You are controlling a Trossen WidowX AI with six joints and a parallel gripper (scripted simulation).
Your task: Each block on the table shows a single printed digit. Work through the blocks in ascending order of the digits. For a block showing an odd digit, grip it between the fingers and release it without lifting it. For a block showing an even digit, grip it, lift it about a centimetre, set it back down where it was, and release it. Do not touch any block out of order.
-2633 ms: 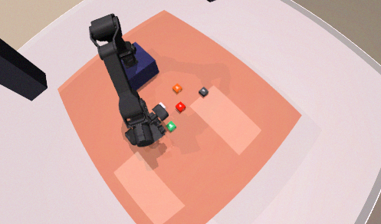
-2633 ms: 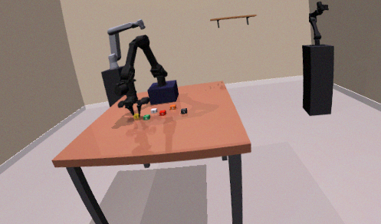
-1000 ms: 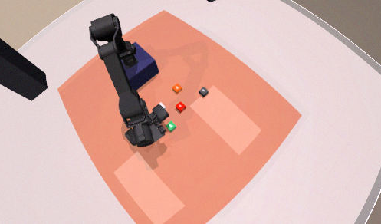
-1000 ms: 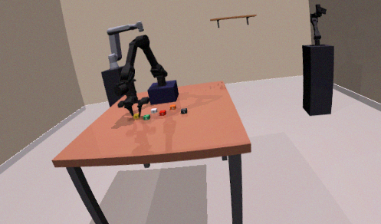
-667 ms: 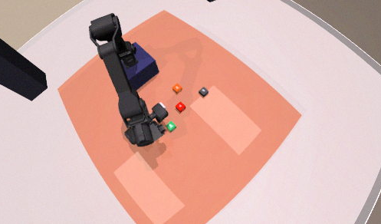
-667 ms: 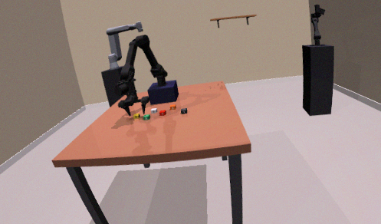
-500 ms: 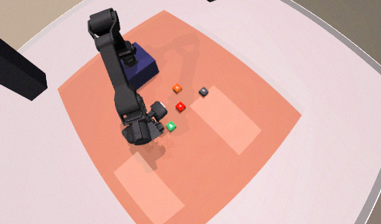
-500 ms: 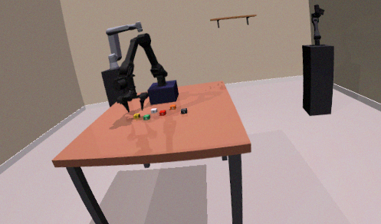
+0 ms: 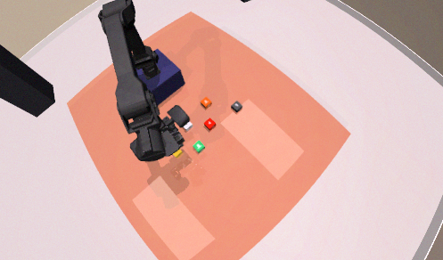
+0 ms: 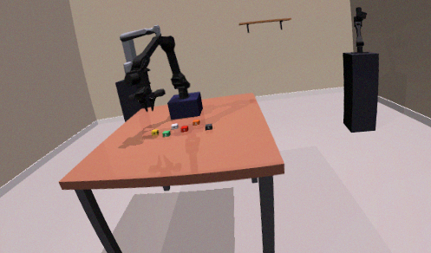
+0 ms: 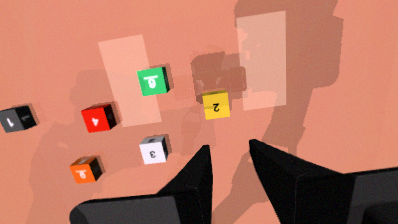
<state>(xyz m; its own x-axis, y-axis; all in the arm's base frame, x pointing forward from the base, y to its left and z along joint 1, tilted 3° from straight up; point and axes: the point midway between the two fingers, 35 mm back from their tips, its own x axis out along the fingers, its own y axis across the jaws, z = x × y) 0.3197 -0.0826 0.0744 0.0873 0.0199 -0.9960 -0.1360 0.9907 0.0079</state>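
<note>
A black robot arm (image 9: 123, 58) (image 10: 173, 58), mounted on a dark blue box (image 9: 170, 86) (image 10: 186, 108), holds its claw (image 9: 181, 139) (image 10: 150, 108) (image 11: 229, 148) above a reddish-orange counter (image 9: 258, 196) (image 10: 216, 152) (image 11: 350, 125), the fingers pointing down, a fairly narrow gap between them and nothing in their grasp. The yellow block (image 9: 177, 153) (image 10: 155, 132) (image 11: 216, 105), marked 2, sits on the surface below, apart from the fingertips. Near it are the green block (image 9: 199, 146) (image 10: 166, 133) (image 11: 152, 81), its underlined digit hard to read, and the white block (image 9: 187, 126) (image 10: 174, 126) (image 11: 153, 151), showing 3. The red block (image 9: 209, 124) (image 10: 184, 128) (image 11: 98, 119), a 4, lies between the white one and the black block (image 9: 236, 106) (image 10: 208, 126) (image 11: 17, 119), a 1. An orange block (image 9: 206, 102) (image 10: 196, 122) (image 11: 85, 170) bears another underlined digit.
</note>
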